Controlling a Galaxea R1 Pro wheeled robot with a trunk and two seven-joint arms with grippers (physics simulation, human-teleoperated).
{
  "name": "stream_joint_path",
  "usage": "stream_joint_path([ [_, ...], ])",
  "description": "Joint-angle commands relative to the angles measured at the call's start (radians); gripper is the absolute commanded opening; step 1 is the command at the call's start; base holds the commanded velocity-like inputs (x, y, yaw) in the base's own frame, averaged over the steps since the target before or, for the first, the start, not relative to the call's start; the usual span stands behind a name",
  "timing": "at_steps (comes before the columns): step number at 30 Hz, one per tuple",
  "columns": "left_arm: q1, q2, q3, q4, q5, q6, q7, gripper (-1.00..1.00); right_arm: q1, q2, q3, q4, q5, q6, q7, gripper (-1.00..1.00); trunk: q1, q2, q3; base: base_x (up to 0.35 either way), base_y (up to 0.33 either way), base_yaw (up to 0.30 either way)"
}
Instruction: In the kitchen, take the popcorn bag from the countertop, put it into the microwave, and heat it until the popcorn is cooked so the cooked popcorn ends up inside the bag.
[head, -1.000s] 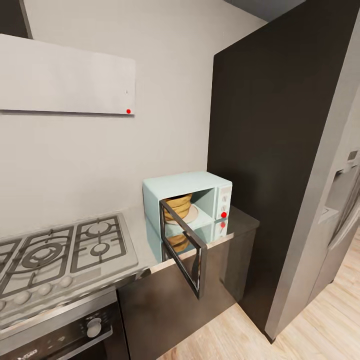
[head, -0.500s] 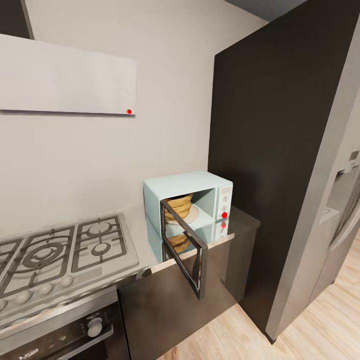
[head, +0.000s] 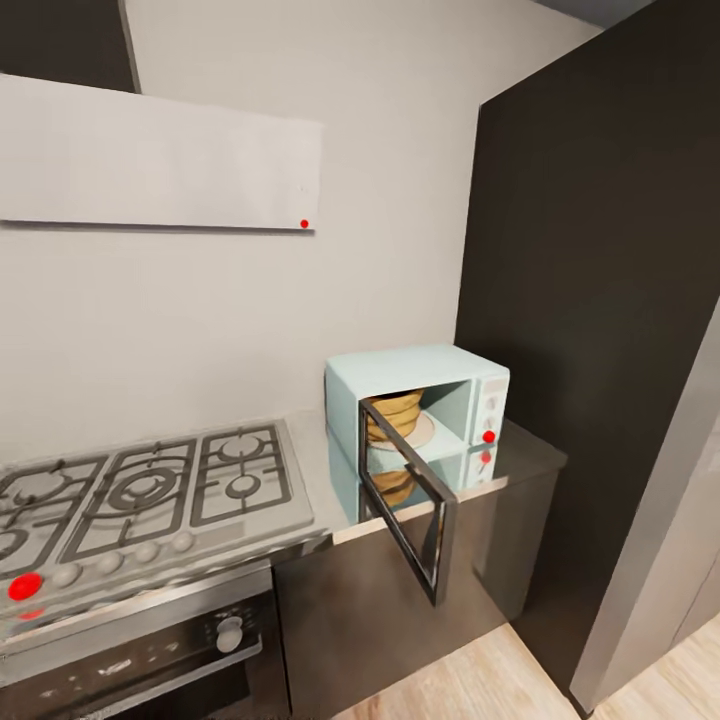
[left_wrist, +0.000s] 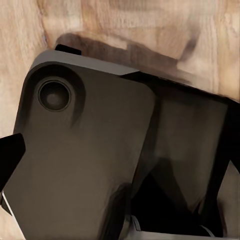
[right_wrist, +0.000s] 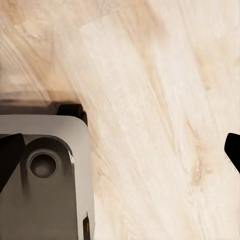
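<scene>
A grey countertop (head: 535, 455) carries the microwave (head: 415, 405), door ajar, the popcorn bag (head: 394, 415) already inside. Swing the door fully shut, squarely, before heating. Finger spread on either arm is wide.

Popcorn bag (head: 393, 414) half hidden behind microwave (head: 410, 372) door frame; popcorn too small to tell.

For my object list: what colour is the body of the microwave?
Pale mint-blue; the microwave shows best in the head view.
</scene>
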Motion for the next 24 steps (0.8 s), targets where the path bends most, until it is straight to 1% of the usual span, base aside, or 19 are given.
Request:
stream_joint_path([
  [1, 0.000, 0.000, 0.008, -0.001, 0.002, -0.001, -0.003, 1.00, -0.002, 0.000, -0.005, 0.003, 0.004, -0.005, 0.003, 1.00, 0.000, -0.001, -0.001, 0.000, -0.105, 0.267],
  [4, 0.000, 0.000, 0.007, 0.000, 0.002, -0.001, -0.003, 1.00, -0.002, 0.000, -0.005, 0.003, 0.004, -0.005, 0.003, 1.00, 0.000, -0.001, -0.001, 0.000, -0.124, 0.199],
  [8, 0.000, 0.000, 0.006, 0.000, 0.003, -0.001, -0.003, 1.00, -0.001, 0.000, -0.005, 0.002, 0.006, -0.005, 0.003, 1.00, 0.000, -0.001, -0.001, 0.000, -0.163, 0.037],
  [16, 0.000, 0.000, 0.006, 0.004, 0.005, 0.001, -0.002, 1.00, -0.001, 0.000, -0.001, 0.002, 0.009, -0.005, 0.003, 1.00, 0.000, -0.001, -0.001, 0.000, -0.280, 0.001],
  [24, 0.000, 0.000, 0.016, 0.005, 0.009, 0.001, -0.002, 1.00, -0.001, 0.000, 0.001, 0.002, 0.011, -0.005, 0.003, 1.00, 0.000, -0.001, -0.001, 0.000, -0.283, 0.000],
])
